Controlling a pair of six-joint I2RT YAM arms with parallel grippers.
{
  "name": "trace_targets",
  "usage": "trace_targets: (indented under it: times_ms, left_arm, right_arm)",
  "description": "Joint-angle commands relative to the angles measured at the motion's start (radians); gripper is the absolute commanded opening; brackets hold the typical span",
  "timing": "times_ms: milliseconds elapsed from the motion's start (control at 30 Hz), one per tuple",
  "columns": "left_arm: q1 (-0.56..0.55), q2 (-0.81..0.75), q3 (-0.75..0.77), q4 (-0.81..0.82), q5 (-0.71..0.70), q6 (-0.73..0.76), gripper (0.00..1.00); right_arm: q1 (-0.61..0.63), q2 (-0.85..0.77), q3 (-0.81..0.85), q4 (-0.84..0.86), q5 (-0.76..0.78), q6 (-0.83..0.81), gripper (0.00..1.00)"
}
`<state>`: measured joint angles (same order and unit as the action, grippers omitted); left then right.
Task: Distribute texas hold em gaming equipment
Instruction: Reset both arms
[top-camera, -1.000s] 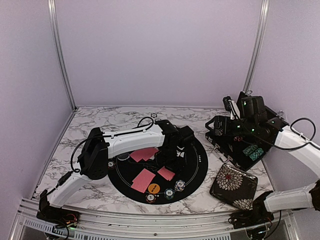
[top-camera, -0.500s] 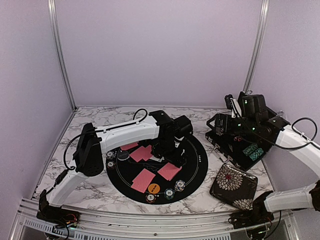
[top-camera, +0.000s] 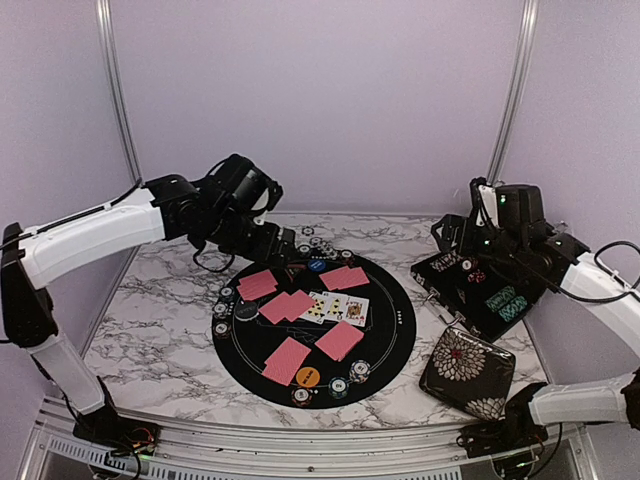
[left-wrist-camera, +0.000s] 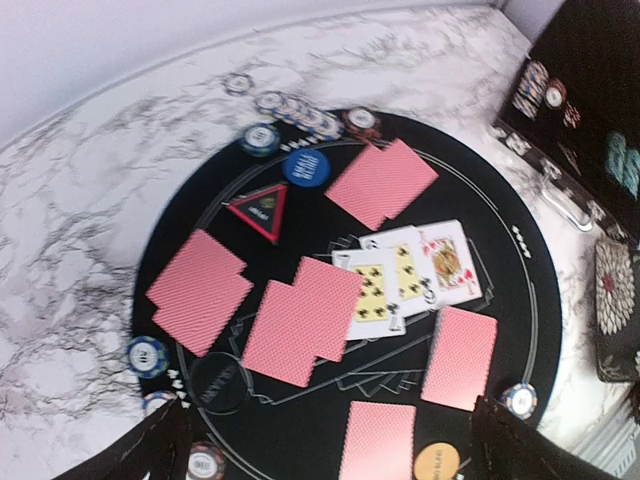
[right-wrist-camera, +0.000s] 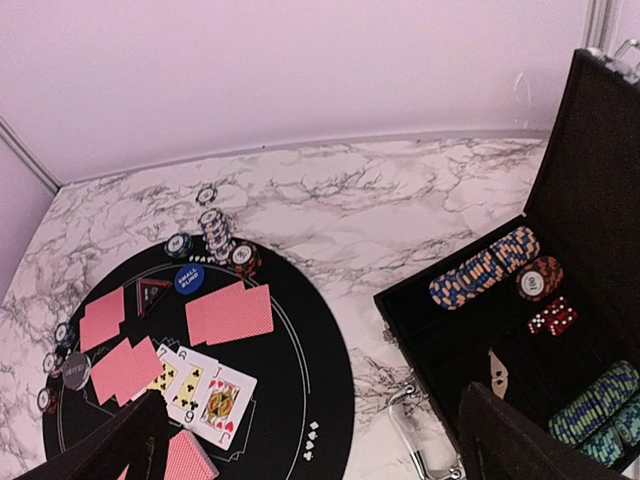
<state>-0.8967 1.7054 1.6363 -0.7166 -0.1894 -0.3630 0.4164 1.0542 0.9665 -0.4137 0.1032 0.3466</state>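
Cards (left-wrist-camera: 300, 320) pink-backed, three face-up; left end effector (left-wrist-camera: 330, 440) and right end effector (right-wrist-camera: 315, 435) spread.

Bright even light, slight wrist-view blur

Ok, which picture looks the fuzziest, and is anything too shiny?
Left wrist view is fuzziest: the face-up cards look smeared. Right wrist view is sharper; the chips in the black case show stripes. Top view has soft, even light, no bright glare on the marble table.

Floral pouch (top-camera: 467, 372) by open blk case (top-camera: 478, 300)
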Motion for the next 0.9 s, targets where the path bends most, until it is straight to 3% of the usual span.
trace_targets:
  times_ms: [0,333,567,867]
  left_arm:
    - [0.103,-0.235,-0.246,0.246,-0.062,0.001,0.99]
    - [0.351,-0.580,-0.620,0.466,-0.021,0.036,0.99]
    - [0.460,-0.586,-0.693,0.536,0.058,0.027,0.99]
    - [0.500,-0.560,-0.713,0.588,0.110,0.021,0.99]
  right_arm:
    - [-0.007,-0.045,0.011,0.096,0.139,-0.001,0.98]
    - [-0.007,-0.027,-0.022,0.160,0.244,-0.002,0.99]
    - [-0.006,-0.015,-0.037,0.234,0.220,-0.034,0.98]
    - [-0.007,-0.026,-0.058,0.270,0.213,-0.071,0.99]
